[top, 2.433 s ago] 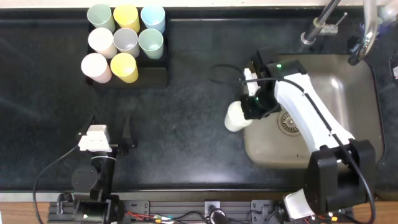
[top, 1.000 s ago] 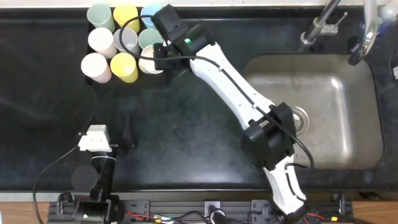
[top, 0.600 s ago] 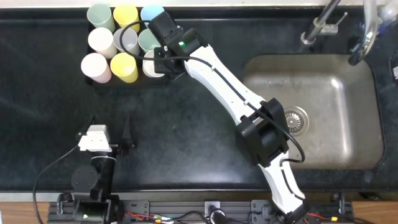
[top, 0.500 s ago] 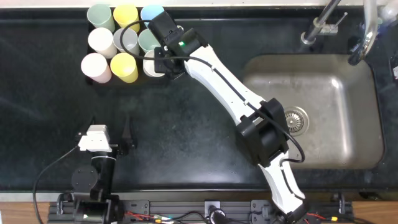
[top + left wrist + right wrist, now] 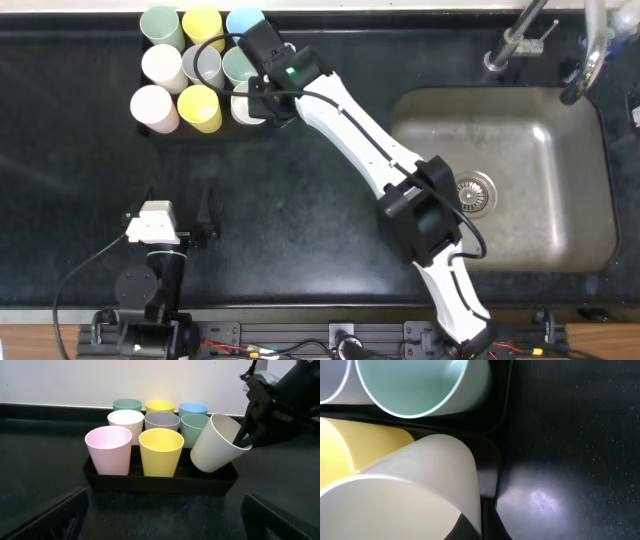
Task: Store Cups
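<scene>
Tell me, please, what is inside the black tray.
Eight cups stand upright in the black tray: pink and yellow in front, white, grey and green behind, then green, yellow and blue. The right claw holds a cream cup tilted into the front corner; the wall hides its base.

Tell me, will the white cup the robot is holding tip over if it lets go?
Probably yes: the white cup leans tilted over the black tray, so it may topple or roll. It looks like light, stiff plastic, so the right gripper likely lifts it easily.
</scene>
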### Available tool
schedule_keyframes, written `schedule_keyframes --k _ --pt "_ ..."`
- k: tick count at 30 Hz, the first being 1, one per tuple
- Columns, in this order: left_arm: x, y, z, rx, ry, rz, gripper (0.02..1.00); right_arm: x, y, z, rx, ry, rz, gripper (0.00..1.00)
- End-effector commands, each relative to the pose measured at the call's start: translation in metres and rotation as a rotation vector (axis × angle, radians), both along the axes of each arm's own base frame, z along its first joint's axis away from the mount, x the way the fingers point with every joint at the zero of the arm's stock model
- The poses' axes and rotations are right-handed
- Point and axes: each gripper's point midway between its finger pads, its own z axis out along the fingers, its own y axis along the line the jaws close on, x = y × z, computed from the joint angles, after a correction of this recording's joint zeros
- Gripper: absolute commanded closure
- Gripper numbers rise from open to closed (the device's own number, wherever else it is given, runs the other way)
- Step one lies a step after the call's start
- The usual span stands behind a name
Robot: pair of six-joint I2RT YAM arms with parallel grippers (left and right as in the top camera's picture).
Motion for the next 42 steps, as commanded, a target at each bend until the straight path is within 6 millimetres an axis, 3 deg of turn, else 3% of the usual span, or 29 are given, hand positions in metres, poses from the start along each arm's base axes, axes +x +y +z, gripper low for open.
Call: schedule_keyframes --k 1,20,25,29,32,36,39,42 --pt "-0.001 -0.003 0.001 0.013 -0.006 -0.018 0.018 0.002 0.012 0.004 0.02 -0.021 0.007 0.956" --pt "-0.001 -0.003 0.001 0.013 -0.006 -0.018 0.018 0.0 0.012 0.003 0.016 -0.015 0.01 0.873" --pt "-0.001 -0.003 0.001 0.013 -0.006 -0.018 0.02 -0.002 0.014 0.003 0.022 -0.007 0.016 0.689" --pt "-0.001 -0.003 0.001 0.013 -0.006 -0.018 0.018 -0.003 0.015 0.007 0.034 -0.007 0.02 0.744" --pt "-0.001 -0.003 0.001 0.013 -0.006 -0.018 0.018 0.002 0.018 0.033 0.068 -0.075 0.049 0.663" --pt "-0.001 -0.003 0.001 0.013 -0.006 -0.018 0.018 0.009 0.013 0.109 0.136 -0.255 0.098 0.553" --pt "-0.001 -0.003 0.001 0.013 -0.006 -0.018 0.02 0.006 -0.006 0.17 0.124 -0.413 0.143 0.467" --pt "-0.001 -0.003 0.001 0.013 -0.006 -0.018 0.02 -0.005 -0.042 0.227 0.057 -0.559 0.189 0.347"
